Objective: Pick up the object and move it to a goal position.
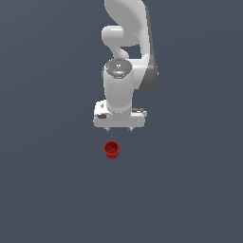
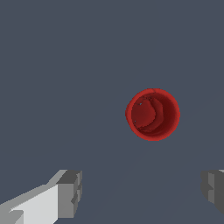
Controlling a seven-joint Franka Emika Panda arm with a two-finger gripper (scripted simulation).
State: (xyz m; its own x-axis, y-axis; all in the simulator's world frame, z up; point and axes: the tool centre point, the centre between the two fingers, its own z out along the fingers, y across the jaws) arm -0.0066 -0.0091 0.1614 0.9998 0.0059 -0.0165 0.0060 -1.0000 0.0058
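The object is a small dark-red cup with ribbed sides and a round rim, standing upright on the grey floor. In the wrist view the cup shows from above, with its hollow inside visible. My white gripper hangs above and just behind the cup, apart from it. It is open and empty. In the wrist view the gripper has its two grey fingertips far apart, and the cup lies beyond the gap between them, not between them.
The white arm rises behind the gripper at the top of the exterior view. A plain dark grey floor surrounds the cup on all sides.
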